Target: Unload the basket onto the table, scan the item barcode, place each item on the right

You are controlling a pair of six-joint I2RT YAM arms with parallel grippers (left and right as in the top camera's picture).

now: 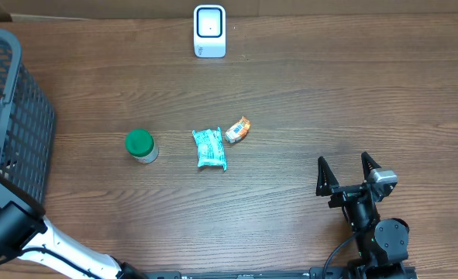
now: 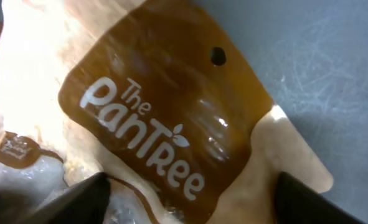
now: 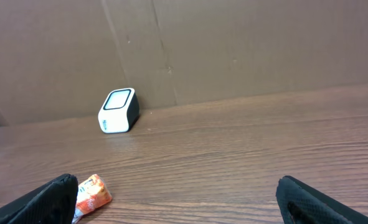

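Brown PanTree pouch (image 2: 165, 124) is lying between the left gripper (image 2: 191, 183) jaws, set wide, its long axis slanting across; whether gripped, cannot tell

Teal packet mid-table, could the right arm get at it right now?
Probably yes: the right gripper, jaws open, has bare table between it and the teal packet, though the orange packet lies close beside.
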